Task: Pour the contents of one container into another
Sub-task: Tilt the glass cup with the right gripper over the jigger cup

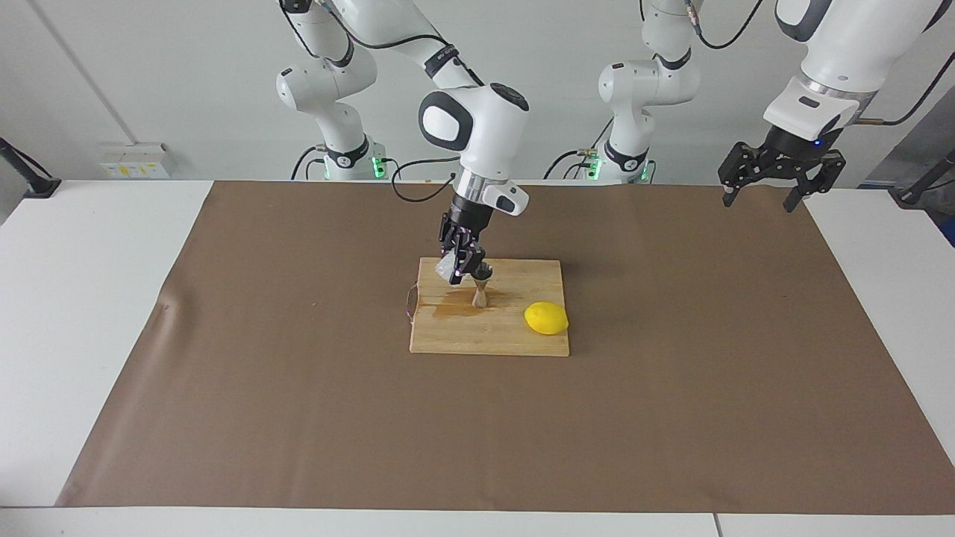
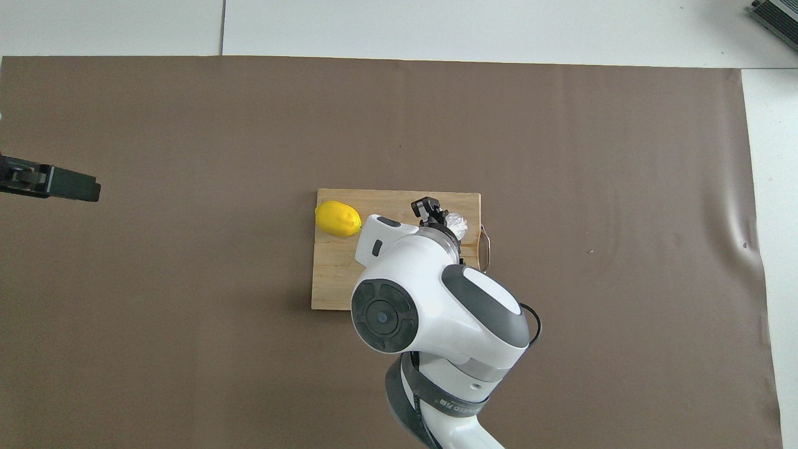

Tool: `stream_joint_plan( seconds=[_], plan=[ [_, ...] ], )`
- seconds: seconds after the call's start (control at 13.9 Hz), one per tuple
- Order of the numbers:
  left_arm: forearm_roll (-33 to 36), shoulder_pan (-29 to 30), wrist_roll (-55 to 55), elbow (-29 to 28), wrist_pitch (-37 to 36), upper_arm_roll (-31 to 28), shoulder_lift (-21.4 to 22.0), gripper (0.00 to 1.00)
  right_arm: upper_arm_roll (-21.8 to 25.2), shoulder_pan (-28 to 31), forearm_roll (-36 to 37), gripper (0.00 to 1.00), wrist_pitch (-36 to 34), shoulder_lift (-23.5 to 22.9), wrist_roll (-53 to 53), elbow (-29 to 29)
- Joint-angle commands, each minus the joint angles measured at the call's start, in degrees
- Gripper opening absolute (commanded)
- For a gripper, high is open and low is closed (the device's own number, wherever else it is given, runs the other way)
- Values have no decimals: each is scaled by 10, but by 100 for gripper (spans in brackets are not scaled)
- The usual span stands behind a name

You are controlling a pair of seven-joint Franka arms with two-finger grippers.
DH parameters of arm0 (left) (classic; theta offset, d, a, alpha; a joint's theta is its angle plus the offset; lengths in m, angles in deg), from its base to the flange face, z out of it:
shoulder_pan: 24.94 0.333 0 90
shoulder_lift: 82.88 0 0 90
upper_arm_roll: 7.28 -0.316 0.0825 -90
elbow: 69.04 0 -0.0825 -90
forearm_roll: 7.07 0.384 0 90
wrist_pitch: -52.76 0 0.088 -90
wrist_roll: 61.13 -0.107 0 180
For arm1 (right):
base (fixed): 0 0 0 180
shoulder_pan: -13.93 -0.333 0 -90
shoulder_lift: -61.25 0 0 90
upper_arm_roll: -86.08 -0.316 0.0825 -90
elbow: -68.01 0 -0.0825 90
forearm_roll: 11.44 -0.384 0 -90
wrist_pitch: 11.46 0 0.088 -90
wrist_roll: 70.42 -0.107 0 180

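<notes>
Overhead, right gripper (image 1: 464, 266) jaws clamp the tilted cup (image 1: 448, 269), seemingly over the jigger (image 1: 480, 292); left gripper (image 1: 760, 198) waits, jaws wide.

White table (image 1: 97, 313), brown mat (image 1: 298, 418), pale wall (image 1: 171, 67)

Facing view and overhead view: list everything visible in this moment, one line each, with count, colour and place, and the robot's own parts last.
Cutting board: one, light wood, mid-table on the paper, with a darker wet-looking patch around the jigger.
Jigger: one, steel, upright on the board.
Cup: one, translucent whitish, tilted, held over the board just beside the jigger's mouth.
Lemon: one, yellow, on the board toward the left arm's end.
Paper sheet: one, brown, covering the table.
Table: one, white.
Right tool: one, black, shut on the cup over the board.
Left tool: one, black, open, empty, waiting over the sheet's corner near its own base.
</notes>
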Motion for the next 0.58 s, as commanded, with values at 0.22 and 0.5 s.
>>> stream_joint_plan(
  seconds=[0.22, 0.5],
  plan=[
    [-2, -5, 0, -4, 9, -4, 1, 100, -6, -6, 15, 17, -19, 5, 7, 9],
    [-2, -5, 0, -4, 9, -4, 1, 100, -7, -7, 34, 17, -22, 5, 8, 13]
  ],
)
